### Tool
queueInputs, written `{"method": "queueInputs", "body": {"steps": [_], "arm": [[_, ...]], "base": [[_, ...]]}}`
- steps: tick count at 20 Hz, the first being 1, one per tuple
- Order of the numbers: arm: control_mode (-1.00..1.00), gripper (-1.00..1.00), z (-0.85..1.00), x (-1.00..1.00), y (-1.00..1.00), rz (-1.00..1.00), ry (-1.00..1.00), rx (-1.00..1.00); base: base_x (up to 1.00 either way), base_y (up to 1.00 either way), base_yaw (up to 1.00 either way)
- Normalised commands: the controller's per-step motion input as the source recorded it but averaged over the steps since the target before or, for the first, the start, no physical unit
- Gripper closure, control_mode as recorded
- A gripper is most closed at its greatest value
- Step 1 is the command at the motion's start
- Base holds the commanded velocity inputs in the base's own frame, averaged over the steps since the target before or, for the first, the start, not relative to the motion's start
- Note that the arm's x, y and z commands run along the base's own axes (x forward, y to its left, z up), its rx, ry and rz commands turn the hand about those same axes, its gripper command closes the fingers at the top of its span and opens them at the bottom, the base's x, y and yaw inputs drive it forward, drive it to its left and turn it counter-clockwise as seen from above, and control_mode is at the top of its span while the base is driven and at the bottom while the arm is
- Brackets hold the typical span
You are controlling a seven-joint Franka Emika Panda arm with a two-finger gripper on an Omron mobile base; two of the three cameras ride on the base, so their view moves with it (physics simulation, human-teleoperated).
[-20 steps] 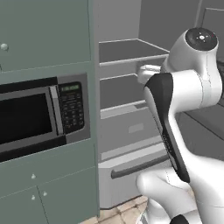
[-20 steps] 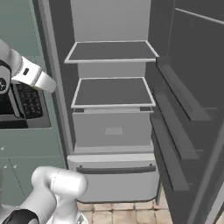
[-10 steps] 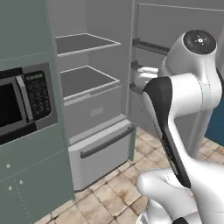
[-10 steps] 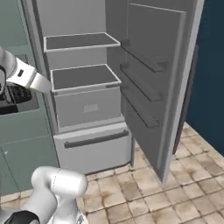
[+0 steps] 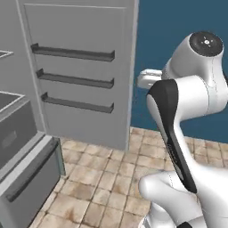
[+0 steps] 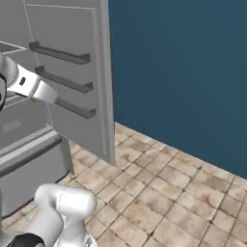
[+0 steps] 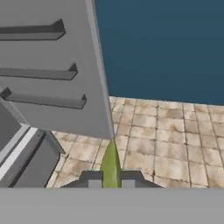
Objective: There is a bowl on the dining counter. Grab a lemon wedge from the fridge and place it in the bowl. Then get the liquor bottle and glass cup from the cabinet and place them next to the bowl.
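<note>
A thin yellow-green lemon wedge stands upright between my gripper's two dark fingertips, which are shut on it. Beyond it hangs the fridge's open light-grey door with three dark rails on its inner face. The same door is at the upper left of the left base view, with the fridge's lower drawer shut at the lower left. In the right base view the door stands at the left. The bowl, dining counter, liquor bottle, glass cup and cabinet are out of view.
A dark blue wall runs behind the door's free edge. Tan tiled floor spreads open to the right. The drawer front is low at the left, close to my base.
The whole picture has swung to the right, so the camera has moved: microwave and fridge shelves slid off to the left, blue wall and floor came in. The grip on the wedge is unchanged.
</note>
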Motion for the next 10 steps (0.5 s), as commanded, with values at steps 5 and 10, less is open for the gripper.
{"method": "queueInputs", "body": {"steps": [5,10], "arm": [[1.00,1.00,0.00,0.00,0.00,0.00,0.00,0.00],[1.00,1.00,0.00,0.00,0.00,0.00,0.00,0.00]], "base": [[-0.23,0.00,-0.97],[-0.16,0.00,-0.97]]}}
